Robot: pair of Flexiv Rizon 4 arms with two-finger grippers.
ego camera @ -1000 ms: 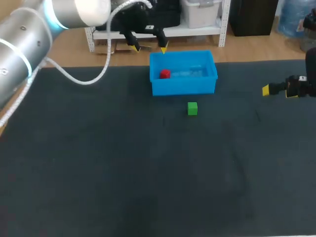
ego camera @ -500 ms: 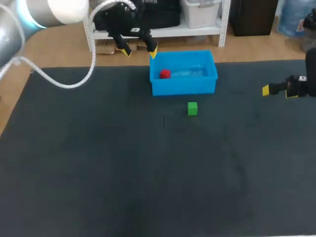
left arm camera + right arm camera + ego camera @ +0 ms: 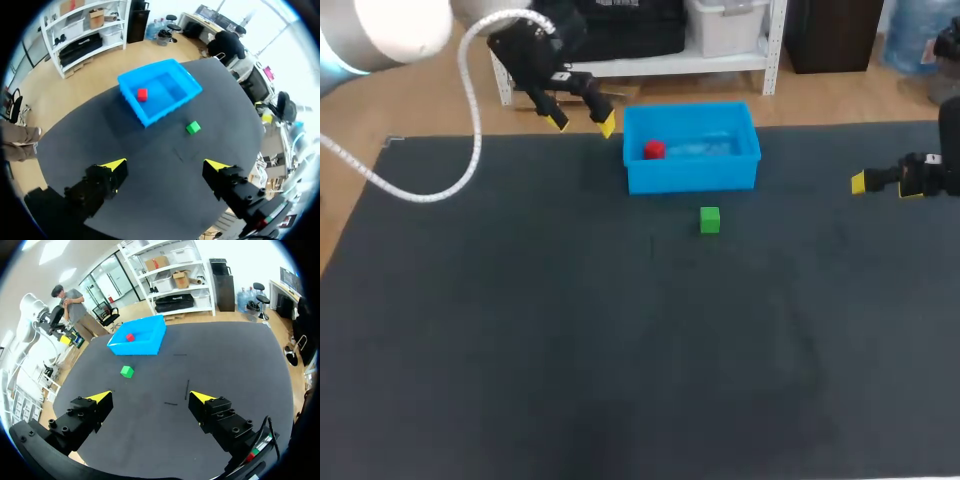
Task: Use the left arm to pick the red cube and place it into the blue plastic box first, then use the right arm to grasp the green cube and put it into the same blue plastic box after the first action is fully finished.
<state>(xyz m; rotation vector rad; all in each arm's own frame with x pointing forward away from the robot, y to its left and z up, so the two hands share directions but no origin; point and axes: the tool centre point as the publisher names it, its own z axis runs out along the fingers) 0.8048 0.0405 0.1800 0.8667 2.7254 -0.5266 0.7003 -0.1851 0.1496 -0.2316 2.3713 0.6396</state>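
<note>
Two cubes, one box and two grippers on my list.
- Item, red cube (image 3: 654,150): it lies inside the blue box (image 3: 692,178), toward the box's left end in the head view.
- Item, green cube (image 3: 710,220): it sits on the dark table (image 3: 570,360), just in front of the box and not touching it.
- Item, left gripper (image 3: 582,123): its fingers are spread and hold nothing. It is over the table's far edge, just left of the box.
- Item, right gripper (image 3: 150,397): its fingers are wide apart with nothing between them. It is at the table's right side, well apart from both cubes.

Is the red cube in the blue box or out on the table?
In: the red cube lies on the floor of the box, enclosed by its walls.
</note>
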